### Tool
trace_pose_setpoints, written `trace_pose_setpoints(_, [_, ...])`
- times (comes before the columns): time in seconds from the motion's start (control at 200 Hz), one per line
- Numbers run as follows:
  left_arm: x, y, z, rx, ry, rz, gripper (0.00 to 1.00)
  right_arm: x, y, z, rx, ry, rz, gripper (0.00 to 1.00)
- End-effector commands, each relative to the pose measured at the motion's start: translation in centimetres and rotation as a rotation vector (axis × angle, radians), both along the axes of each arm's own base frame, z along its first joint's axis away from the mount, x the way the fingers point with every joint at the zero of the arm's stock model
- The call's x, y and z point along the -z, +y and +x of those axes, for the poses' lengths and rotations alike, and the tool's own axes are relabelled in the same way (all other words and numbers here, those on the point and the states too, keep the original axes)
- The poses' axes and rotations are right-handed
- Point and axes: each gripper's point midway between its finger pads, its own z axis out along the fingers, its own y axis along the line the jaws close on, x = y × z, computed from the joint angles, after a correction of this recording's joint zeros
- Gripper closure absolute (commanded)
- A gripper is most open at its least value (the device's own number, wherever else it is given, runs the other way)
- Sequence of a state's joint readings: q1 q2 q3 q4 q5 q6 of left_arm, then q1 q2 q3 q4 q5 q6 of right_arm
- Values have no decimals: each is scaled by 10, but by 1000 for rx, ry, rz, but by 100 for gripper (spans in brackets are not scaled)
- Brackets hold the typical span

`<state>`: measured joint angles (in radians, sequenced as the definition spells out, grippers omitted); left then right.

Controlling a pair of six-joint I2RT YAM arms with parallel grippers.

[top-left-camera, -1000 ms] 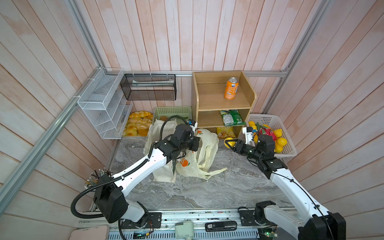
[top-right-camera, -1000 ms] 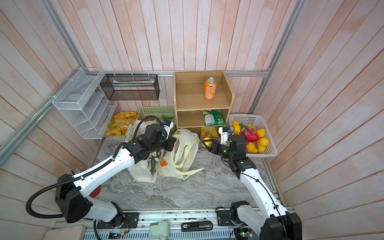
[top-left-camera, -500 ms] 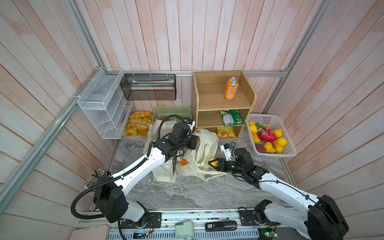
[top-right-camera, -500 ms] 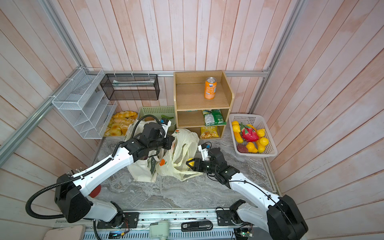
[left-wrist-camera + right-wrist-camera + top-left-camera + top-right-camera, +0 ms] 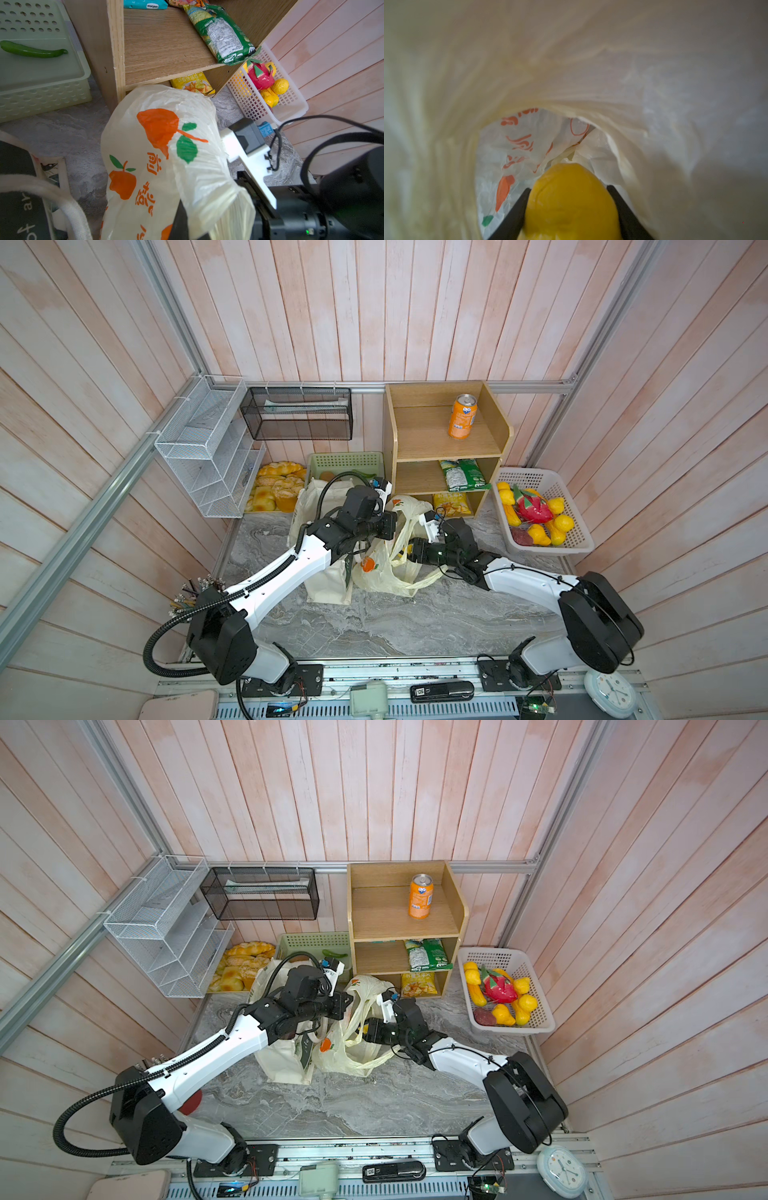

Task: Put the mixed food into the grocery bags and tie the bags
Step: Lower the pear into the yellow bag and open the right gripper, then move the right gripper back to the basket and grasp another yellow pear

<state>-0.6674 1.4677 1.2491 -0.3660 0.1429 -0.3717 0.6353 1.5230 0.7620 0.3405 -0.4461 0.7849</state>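
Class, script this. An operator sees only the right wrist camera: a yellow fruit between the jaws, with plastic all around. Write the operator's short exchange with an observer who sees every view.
Operator: The right gripper holds the yellow fruit. Where is this bag?
Observer: It is the thin plastic bag on the tabletop, beside the canvas tote.
Operator: What keeps its mouth up?
Observer: The left gripper is shut on the bag's bunched upper edge.
Operator: Is other fruit outside?
Observer: Yes, the white basket holds several more pieces.
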Motion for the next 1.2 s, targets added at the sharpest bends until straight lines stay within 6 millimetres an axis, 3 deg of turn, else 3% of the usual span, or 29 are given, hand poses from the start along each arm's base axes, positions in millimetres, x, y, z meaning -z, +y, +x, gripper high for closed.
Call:
trace_pose_setpoints(0.0, [2, -6, 0, 19, 12, -39, 100, -1, 14, 17, 10, -22, 32, 46])
trace_pose_setpoints(0.075, [3, -7, 0, 21, 16, -42, 100, 8, 19, 20, 2, -6, 25, 34])
trace_pose_setpoints(0.31, [-1, -5, 1, 20, 9, -51, 100, 16, 13, 18, 15, 0, -10, 21])
trace_pose_setpoints(0.485, [-1, -1, 4, 11, 13, -56, 100, 5, 9, 10, -12, -14, -25, 21])
trace_pose_setpoints(0.63, [1, 3, 7, -6, 25, -59, 100, 1, -10, 0, -22, -28, -78, 24])
trace_pose_setpoints(0.795, [2, 4, 9, -12, 31, -57, 100, -4, -49, -12, 7, 7, -31, 29])
trace_pose_setpoints(0.97, [1, 5, 7, -4, 28, -60, 100, -34, -102, -16, 112, -26, -5, 32])
trace_pose_setpoints(1.085, [5, 5, 6, -3, 31, -62, 100, -59, -151, -3, 287, -72, -25, 35])
trace_pose_setpoints(1.195, [7, 4, 5, 3, 36, -68, 100, -86, -213, 16, 511, -107, -23, 38])
